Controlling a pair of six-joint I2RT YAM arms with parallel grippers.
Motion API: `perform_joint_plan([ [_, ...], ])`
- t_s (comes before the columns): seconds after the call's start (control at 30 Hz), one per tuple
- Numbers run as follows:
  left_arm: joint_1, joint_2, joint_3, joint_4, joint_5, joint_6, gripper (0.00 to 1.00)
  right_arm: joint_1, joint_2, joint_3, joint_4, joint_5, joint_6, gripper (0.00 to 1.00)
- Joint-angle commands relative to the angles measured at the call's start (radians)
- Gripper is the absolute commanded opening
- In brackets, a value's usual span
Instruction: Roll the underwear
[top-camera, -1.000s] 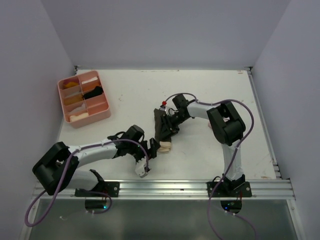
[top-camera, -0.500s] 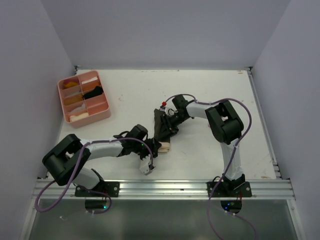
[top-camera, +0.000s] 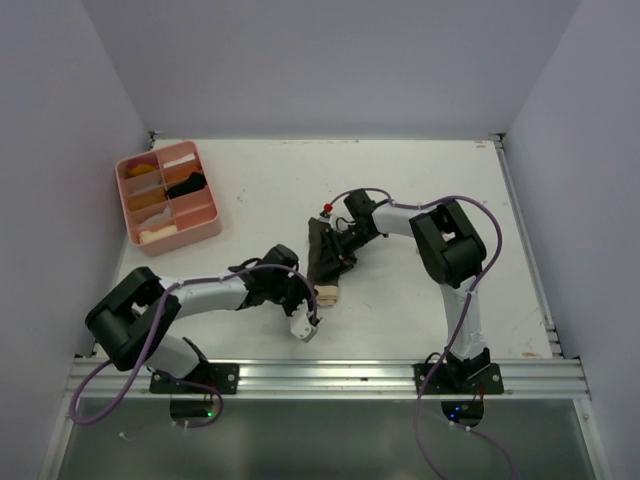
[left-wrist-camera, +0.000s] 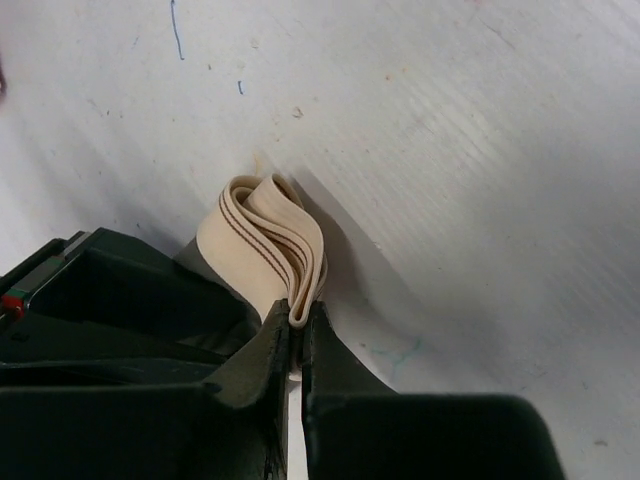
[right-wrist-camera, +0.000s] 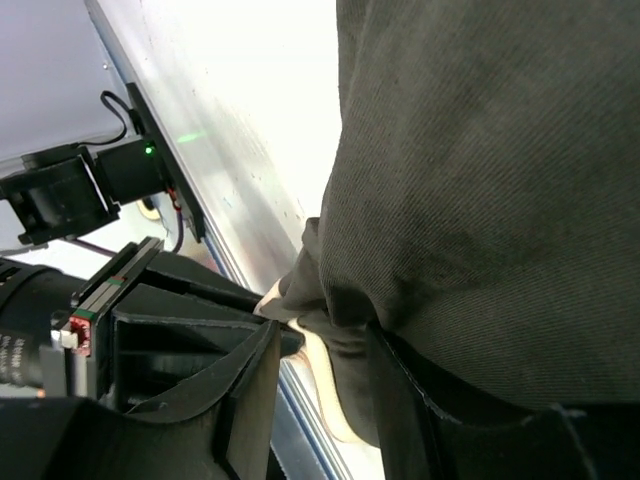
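A white tabletop (top-camera: 420, 180) seen from above. Near its far left corner sits a pink compartment tray (top-camera: 186, 240) with small folded items in its sections. Around the middle lies dark olive-brown underwear (top-camera: 324, 255), a long narrow shape running from far to near. At its near end is its pale waistband (top-camera: 327, 293) with thin dark stripes, folded into loose layers. A few faint blue pen marks (left-wrist-camera: 176, 25) dot the surface close by.
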Motion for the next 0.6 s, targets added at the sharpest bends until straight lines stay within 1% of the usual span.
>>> perform_joint_plan([
  [0.0, 0.005, -0.012, 0.077, -0.079, 0.069, -0.191, 0.0, 0.003, 0.008, 0.009, -0.035, 0.089, -0.059, 0.46],
  [0.07, 0.028, -0.015, 0.106, -0.158, 0.143, -0.233, 0.0, 0.001, -0.009, 0.02, -0.048, 0.087, -0.069, 0.49],
  [0.17, 0.065, -0.011, 0.152, -0.218, 0.226, -0.317, 0.0, -0.014, -0.056, 0.043, -0.057, 0.081, -0.088, 0.58],
  [0.23, 0.092, 0.003, 0.197, -0.263, 0.287, -0.36, 0.0, -0.037, -0.091, 0.055, -0.06, 0.066, -0.088, 0.61],
  [0.3, 0.105, 0.052, 0.276, -0.371, 0.329, -0.379, 0.0, -0.054, -0.111, 0.069, -0.058, 0.053, -0.085, 0.63],
  [0.33, 0.115, 0.092, 0.307, -0.41, 0.377, -0.383, 0.0, -0.072, -0.125, 0.075, -0.068, 0.053, -0.085, 0.63],
  [0.37, 0.124, 0.113, 0.333, -0.485, 0.399, -0.382, 0.0, -0.083, -0.131, 0.09, -0.078, 0.053, -0.097, 0.65],
  [0.43, 0.15, 0.168, 0.39, -0.551, 0.445, -0.388, 0.0, -0.12, -0.151, 0.095, -0.089, 0.041, -0.102, 0.68],
  [0.5, 0.172, 0.204, 0.424, -0.582, 0.49, -0.394, 0.0, -0.142, -0.165, 0.103, -0.109, 0.04, -0.135, 0.71],
  [0.53, 0.199, 0.236, 0.45, -0.597, 0.51, -0.399, 0.0, -0.16, -0.176, 0.1, -0.118, 0.049, -0.147, 0.75],
  [0.57, 0.215, 0.251, 0.464, -0.623, 0.53, -0.403, 0.0, -0.168, -0.2, 0.091, -0.12, 0.05, -0.176, 0.76],
])
